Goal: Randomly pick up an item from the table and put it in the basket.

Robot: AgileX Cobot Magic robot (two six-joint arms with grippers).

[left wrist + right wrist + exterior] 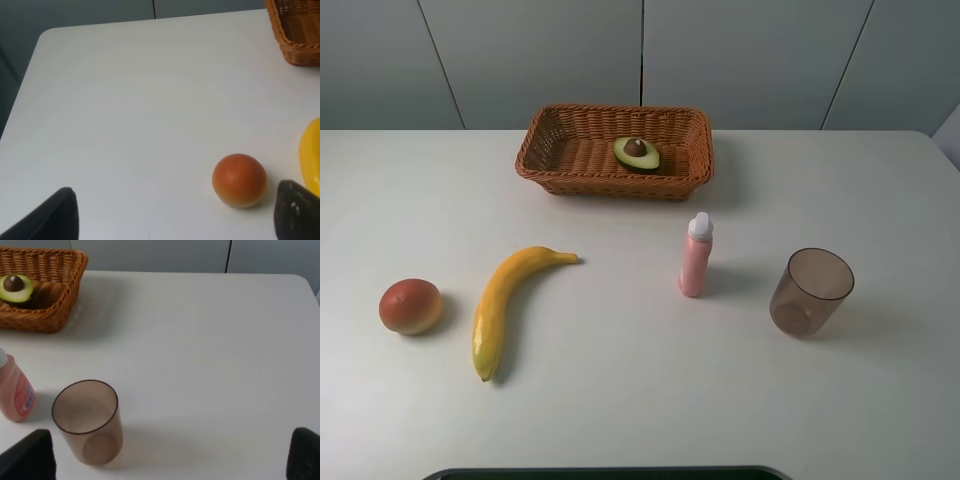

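Left gripper (175, 212): wide apart, holding nothing; red fruit (239, 180) between the tips.
Avocado (637, 153): lies in basket (545, 130), pit up, long axis 10 to 4 o'clock; task looks done.
Right gripper (170, 455): wide, holding nothing; avocado at its 11 o'clock, this arm nearer.

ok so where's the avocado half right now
In the exterior high view the avocado half lies inside the wicker basket at the back middle of the table, pit up, right of the basket's centre.
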